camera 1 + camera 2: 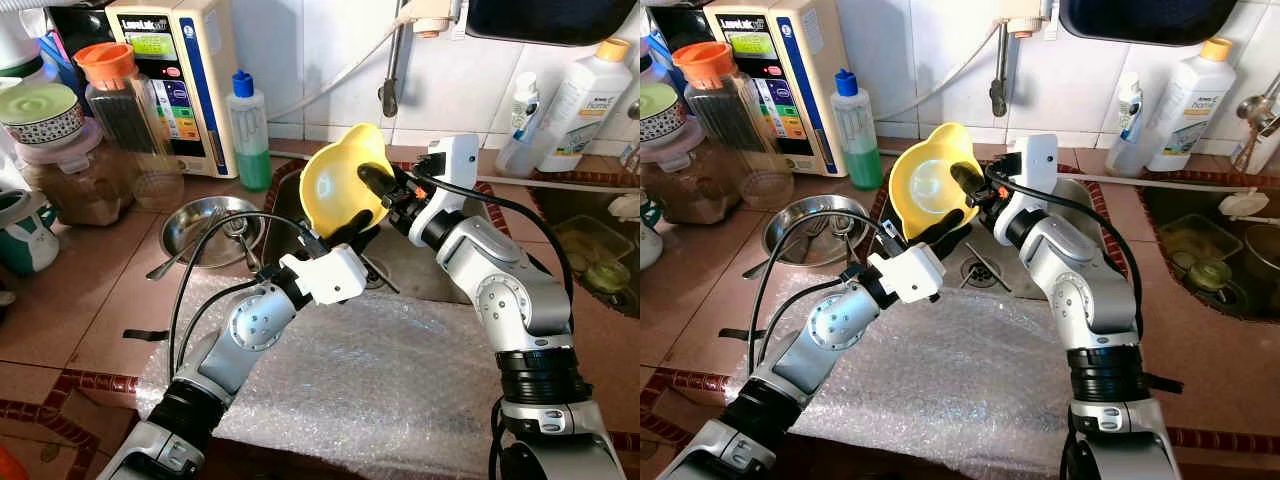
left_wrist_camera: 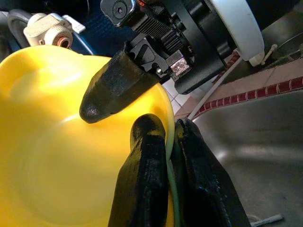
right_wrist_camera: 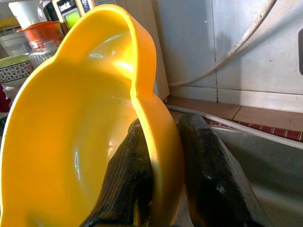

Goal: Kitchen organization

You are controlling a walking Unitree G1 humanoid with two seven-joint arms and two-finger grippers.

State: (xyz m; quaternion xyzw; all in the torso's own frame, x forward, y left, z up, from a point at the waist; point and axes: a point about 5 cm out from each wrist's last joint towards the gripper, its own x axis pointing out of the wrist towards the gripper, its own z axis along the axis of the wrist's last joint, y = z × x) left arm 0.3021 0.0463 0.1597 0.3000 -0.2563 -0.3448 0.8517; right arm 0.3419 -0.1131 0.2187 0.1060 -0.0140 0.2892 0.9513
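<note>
We hold a yellow plastic bowl [image 1: 338, 182] tilted on edge above the steel sink [image 1: 420, 262], which is set into the tiled counter [image 1: 80, 300]. Both grippers clamp its rim. The left gripper [image 1: 345, 228] grasps the lower rim, with one finger [image 2: 144, 175] inside the bowl and the other outside; the left wrist view confirms the rim sits pinched between them. The right gripper [image 1: 372, 180] grasps the rim on the bowl's right side, with one finger [image 3: 128, 179] against the inner wall and the other behind it. The bowl's hollow faces us and toward the counter's left side.

A sheet of bubble wrap [image 1: 380, 370] covers the counter's front edge, below both arms. A steel dish [image 1: 205, 232] holding a fork sits just left of the sink. A bottle of green liquid [image 1: 249, 132] stands at the back of the counter beside a white appliance [image 1: 185, 75]. White bottles [image 1: 580, 100] stand at the back right corner.
</note>
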